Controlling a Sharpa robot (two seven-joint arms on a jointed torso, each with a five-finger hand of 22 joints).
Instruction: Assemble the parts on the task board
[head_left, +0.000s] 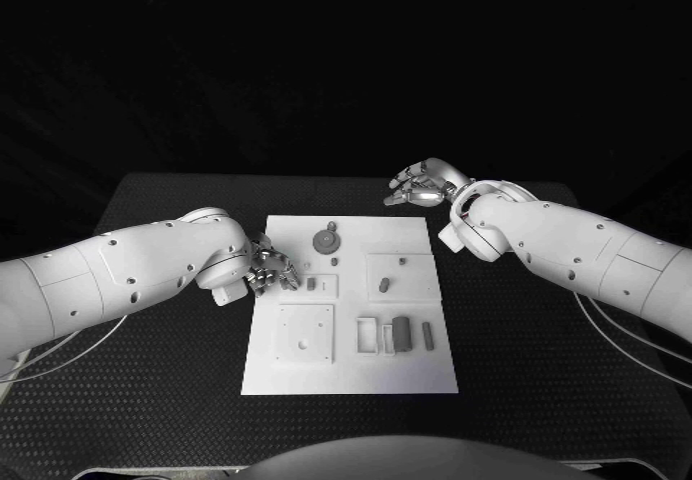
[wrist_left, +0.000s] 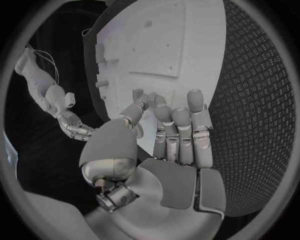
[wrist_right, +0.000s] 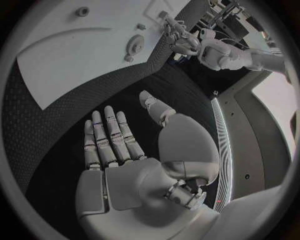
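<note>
The black table (head_left: 173, 330) spreads out under me, and the white task board (head_left: 310, 375) lies in its middle, long axis running away from my body. My left arm (head_left: 116, 275) reaches in to the board's left edge; my right arm (head_left: 591, 250) hangs past its far right corner, off the board.

My left hand (head_left: 265, 270) sits at the board's left edge, fingers (wrist_left: 181, 125) curled with the thumb and index tips together over the white surface; I see nothing between them, though the head view is too small to be sure. My right hand (head_left: 423, 185) hovers over bare table with its fingers spread flat, holding nothing.

The parts are grey: a round geared part (head_left: 329, 240) near the far edge, a small part (head_left: 384, 285) mid-board, and upright blocks (head_left: 401, 333) at the near right. The geared part lies just beyond and to the right of my left hand, which I judge the nearer one for it.
</note>
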